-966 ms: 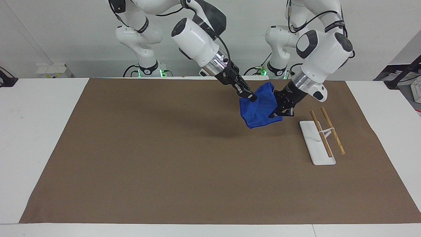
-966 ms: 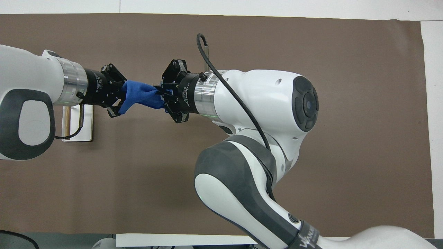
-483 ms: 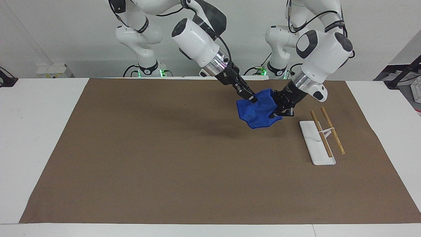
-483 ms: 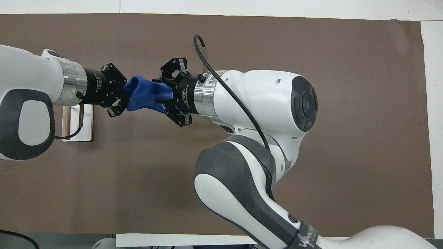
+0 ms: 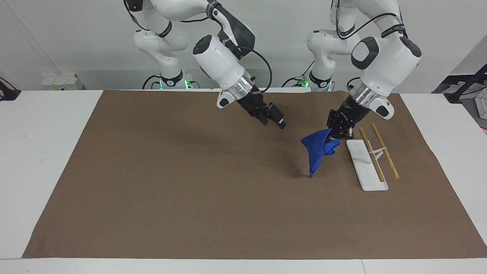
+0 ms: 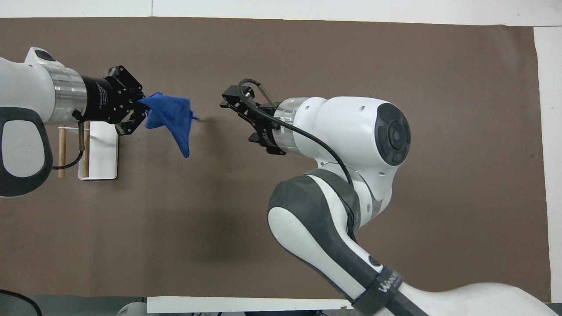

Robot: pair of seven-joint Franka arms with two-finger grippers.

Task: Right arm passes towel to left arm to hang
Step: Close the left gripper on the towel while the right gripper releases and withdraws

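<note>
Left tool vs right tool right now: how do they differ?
The left tool is shut on the towel, which hangs from it; the right tool holds nothing. The left tool is over the mat beside the white rack; the right tool is over the mat's middle. Both are raised above the brown mat.

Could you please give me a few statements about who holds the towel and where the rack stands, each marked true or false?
1. The left gripper is shut on the blue towel. True.
2. The right gripper also grips the towel. False: it is clear of it, over the brown mat.
3. The towel is draped on the rack. False: it hangs from the left gripper beside the rack.
4. The rack stands toward the left arm's end of the table. True.
</note>
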